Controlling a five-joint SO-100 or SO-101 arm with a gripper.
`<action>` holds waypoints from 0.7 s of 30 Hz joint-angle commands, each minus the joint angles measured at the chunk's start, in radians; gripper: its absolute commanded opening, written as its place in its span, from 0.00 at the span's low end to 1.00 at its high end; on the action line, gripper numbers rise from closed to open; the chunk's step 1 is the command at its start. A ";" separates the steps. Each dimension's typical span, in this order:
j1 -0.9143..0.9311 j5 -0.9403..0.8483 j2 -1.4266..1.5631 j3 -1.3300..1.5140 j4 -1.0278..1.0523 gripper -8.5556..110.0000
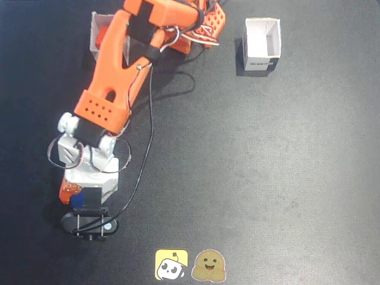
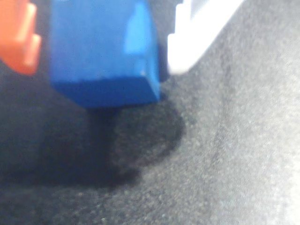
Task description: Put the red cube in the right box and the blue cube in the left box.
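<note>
You have one blue cube (image 2: 103, 56), still loose in the pincer (image 2: 101, 42) between an orange finger (image 2: 18, 40) and a white one (image 2: 197, 33), resting on the dark bench (image 1: 267, 178). One red cube (image 1: 102, 34) sits in the white box (image 1: 95, 27) under the arm. A second white box (image 1: 262, 44) stands well apart; its label is unreadable. Two stickers (image 1: 190, 265) lie at the bench's near edge.
</note>
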 commanded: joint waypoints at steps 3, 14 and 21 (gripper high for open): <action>0.002 0.009 0.009 -0.031 -0.038 0.23; 0.014 0.012 -0.012 -0.029 -0.051 0.18; 0.020 0.012 -0.011 -0.041 -0.031 0.17</action>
